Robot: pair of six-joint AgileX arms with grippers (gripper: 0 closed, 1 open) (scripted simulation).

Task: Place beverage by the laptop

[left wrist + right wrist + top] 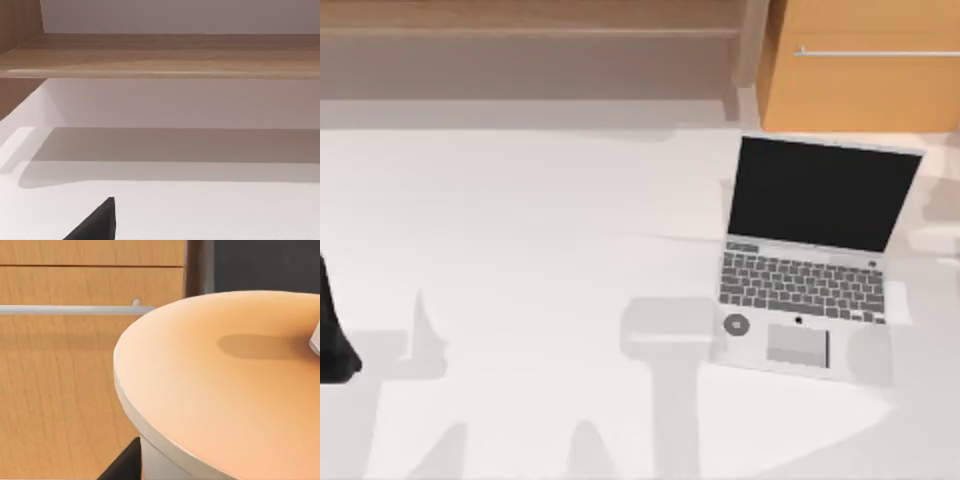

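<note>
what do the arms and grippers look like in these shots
Little of them shows. The left arm is a plain black rounded shape at the table's left edge in the top view. A black pointed fingertip shows in the left wrist view. No cables or markings are visible.

Bench: pale white-grey top, running the full width of the top view. One item lay directly on it, the laptop, silver-grey, lid open, black screen upright at the back, dark grey keys, grey trackpad, small round sticker left of the trackpad. Bench surface left of the laptop was bare apart from soft grey shadows. Behind the laptop, past the bench's far edge, stood an orange wood cabinet with a metal bar handle.
</note>
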